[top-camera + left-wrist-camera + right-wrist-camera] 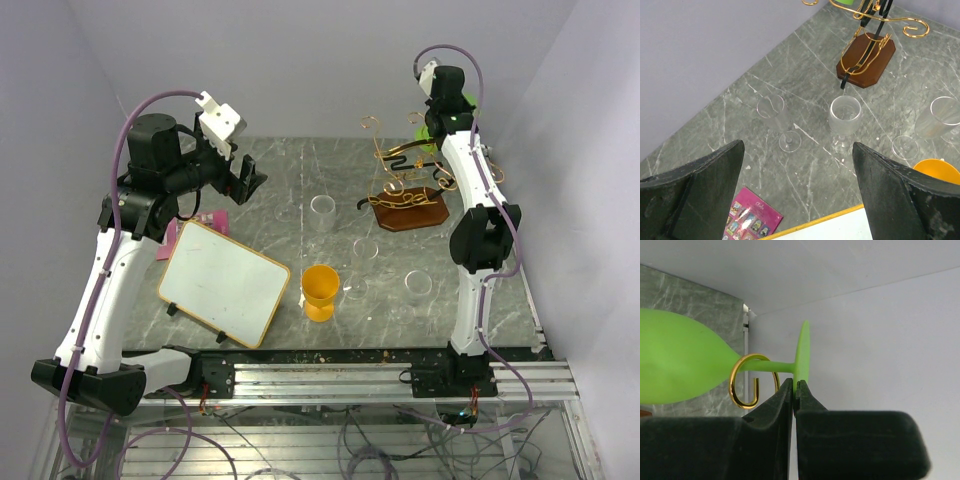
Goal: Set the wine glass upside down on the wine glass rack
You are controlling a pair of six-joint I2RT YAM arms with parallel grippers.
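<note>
Your right fingers (775, 407) are pinched shut on the thin foot of the green wine glass (680, 362), held at the rack (405, 205) at the far right, with its stem through a gold hook (746, 385). That grip is slim. If you release before the foot seats, the glass may slide out onto the desk (300, 170). Your left fingers (705, 175) hang wide open and empty.

A robot lab cell: plain white walls (300, 60) around a table (290, 170), aluminium rails (340, 375), loose cables (370, 440)
</note>
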